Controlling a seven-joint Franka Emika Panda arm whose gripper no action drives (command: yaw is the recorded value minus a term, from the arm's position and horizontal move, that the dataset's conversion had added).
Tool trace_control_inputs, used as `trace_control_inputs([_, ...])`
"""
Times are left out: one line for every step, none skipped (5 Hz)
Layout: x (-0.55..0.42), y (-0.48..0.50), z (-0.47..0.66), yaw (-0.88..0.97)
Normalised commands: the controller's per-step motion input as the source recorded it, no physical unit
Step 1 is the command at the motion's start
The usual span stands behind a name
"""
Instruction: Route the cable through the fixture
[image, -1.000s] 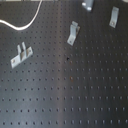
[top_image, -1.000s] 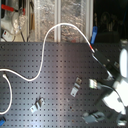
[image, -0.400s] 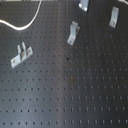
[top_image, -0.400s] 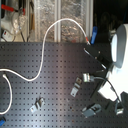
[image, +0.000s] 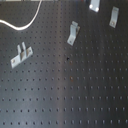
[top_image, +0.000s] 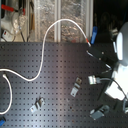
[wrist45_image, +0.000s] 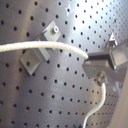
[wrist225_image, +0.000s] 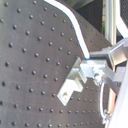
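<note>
My gripper (wrist225_image: 97, 67) is clenched on the cable (wrist225_image: 70, 17), close to one end. In both wrist views the white cord runs straight into the finger tips and stops there. In the second exterior view I'm hanging over the far edge of the pegboard (top_image: 55, 100), toward the second exterior view's right.

From my grip the cable arcs up past that far edge, then drops onto the board. It snakes across to the edge on the second exterior view's left and curls down along that side. The first exterior view catches only one loop of it, in the corner at the first exterior view's top left.

Both wrist views show a silvery bracket (wrist45_image: 42, 47) bolted to the board just beside the cable. Can't tell which bracket it is, or whether the cord touches it.

The fixture (image: 114, 16), a slim upright strip, stands near the corner at the first exterior view's top right, well apart from that loop, w/ no cord through it. Bent bracket (image: 73, 34) sits mid-board. Two-pronged bracket (image: 20, 55) is near the edge on the first exterior view's left.
</note>
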Motion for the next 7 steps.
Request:
trace_control_inputs([0.352, -0.061, 0.0, 0.0])
trace_control_inputs([0.283, -0.044, 0.35, 0.01])
trace_control_inputs([0.168, -0.007, 0.39, 0.0])
trace_control_inputs([0.058, 0.1, 0.38, 0.04])
trace_control_inputs([0.037, 0.068, 0.47, 0.07])
trace_control_inputs([0.013, 0.026, 0.47, 0.05])
trace_control_inputs([0.046, 0.079, 0.41, 0.05])
